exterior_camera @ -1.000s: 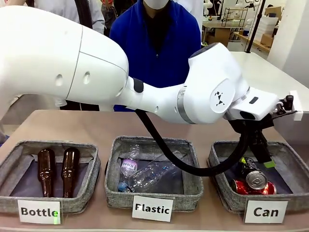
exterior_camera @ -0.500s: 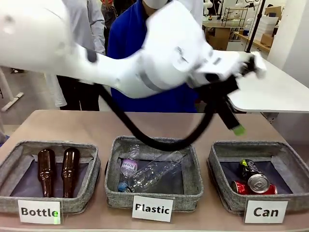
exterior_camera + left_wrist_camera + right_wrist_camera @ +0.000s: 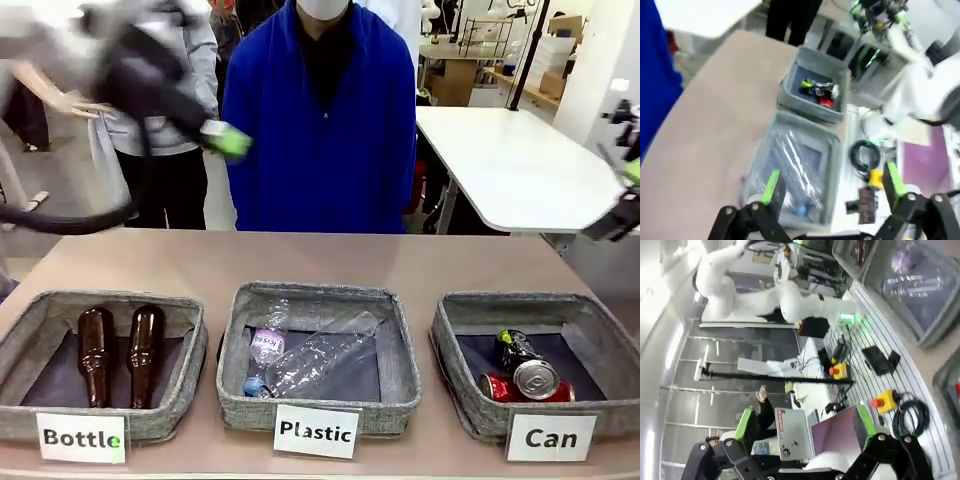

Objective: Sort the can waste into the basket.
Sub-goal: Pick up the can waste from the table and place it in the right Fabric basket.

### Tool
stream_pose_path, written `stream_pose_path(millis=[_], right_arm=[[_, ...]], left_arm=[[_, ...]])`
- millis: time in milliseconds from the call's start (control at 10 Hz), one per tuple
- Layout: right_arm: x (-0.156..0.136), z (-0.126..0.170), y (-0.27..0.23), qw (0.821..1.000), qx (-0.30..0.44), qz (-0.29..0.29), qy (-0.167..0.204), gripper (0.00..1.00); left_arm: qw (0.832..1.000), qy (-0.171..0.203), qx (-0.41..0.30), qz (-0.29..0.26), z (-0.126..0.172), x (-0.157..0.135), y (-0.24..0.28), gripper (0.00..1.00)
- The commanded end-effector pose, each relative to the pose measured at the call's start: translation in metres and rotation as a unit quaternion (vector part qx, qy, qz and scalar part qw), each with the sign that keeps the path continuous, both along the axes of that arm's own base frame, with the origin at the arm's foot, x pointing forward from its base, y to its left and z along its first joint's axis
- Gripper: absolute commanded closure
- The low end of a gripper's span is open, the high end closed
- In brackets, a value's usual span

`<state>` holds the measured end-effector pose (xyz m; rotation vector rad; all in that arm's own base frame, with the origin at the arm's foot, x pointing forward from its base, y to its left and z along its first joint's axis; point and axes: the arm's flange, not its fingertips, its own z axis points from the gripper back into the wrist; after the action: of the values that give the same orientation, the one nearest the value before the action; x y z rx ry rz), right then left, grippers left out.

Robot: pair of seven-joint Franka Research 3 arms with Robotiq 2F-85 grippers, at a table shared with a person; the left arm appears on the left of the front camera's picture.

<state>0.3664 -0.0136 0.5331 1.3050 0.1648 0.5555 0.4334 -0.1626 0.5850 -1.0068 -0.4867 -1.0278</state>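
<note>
Two cans [image 3: 525, 377] lie inside the basket [image 3: 455, 345], rims unobstructed.

Three white cards stand against the front walls of the grey baskets: "Bottle" [image 3: 81, 438] on the left basket [image 3: 30, 325], "Plastic" [image 3: 316, 432] on the middle basket [image 3: 400, 350], "Can" [image 3: 551, 438] on the right basket [image 3: 455, 360]. A plastic bottle's label [image 3: 266, 346] is too small to read
</note>
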Motion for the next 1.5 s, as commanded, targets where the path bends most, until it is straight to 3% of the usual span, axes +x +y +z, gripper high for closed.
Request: stream_pose_path(millis=[0, 100, 200, 300, 400, 500, 600, 1400], right_arm=[[0.013, -0.022, 0.029, 0.998, 0.026, -0.042, -0.026, 0.0], [0.022, -0.031, 0.042, 0.996, 0.041, -0.073, -0.039, 0.0], [0.035, -0.035, 0.049, 0.99, 0.057, -0.105, -0.074, 0.0], [0.03, -0.032, 0.052, 0.983, 0.033, -0.132, -0.121, 0.0], [0.014, -0.023, 0.053, 0.98, 0.011, -0.119, -0.158, 0.0], [0.043, -0.036, 0.047, 0.992, 0.04, -0.099, -0.059, 0.0], [0.043, -0.036, 0.047, 0.992, 0.04, -0.099, -0.059, 0.0], [0.043, -0.036, 0.047, 0.992, 0.04, -0.099, -0.059, 0.0]], left_arm=[[0.989, 0.13, -0.049, 0.044, -0.034, -0.009, 0.123, 0.0], [0.975, 0.194, -0.091, 0.054, -0.055, -0.017, 0.173, 0.0], [0.962, 0.229, -0.134, 0.064, -0.076, -0.021, 0.213, 0.0], [0.946, 0.255, -0.185, 0.079, -0.106, -0.037, 0.251, 0.0], [0.934, 0.266, -0.215, 0.107, -0.129, -0.053, 0.274, 0.0], [0.937, 0.256, -0.217, 0.1, -0.15, -0.066, 0.282, 0.0], [0.944, 0.264, -0.178, 0.086, -0.121, -0.054, 0.277, 0.0], [0.944, 0.264, -0.178, 0.086, -0.121, -0.054, 0.277, 0.0]])
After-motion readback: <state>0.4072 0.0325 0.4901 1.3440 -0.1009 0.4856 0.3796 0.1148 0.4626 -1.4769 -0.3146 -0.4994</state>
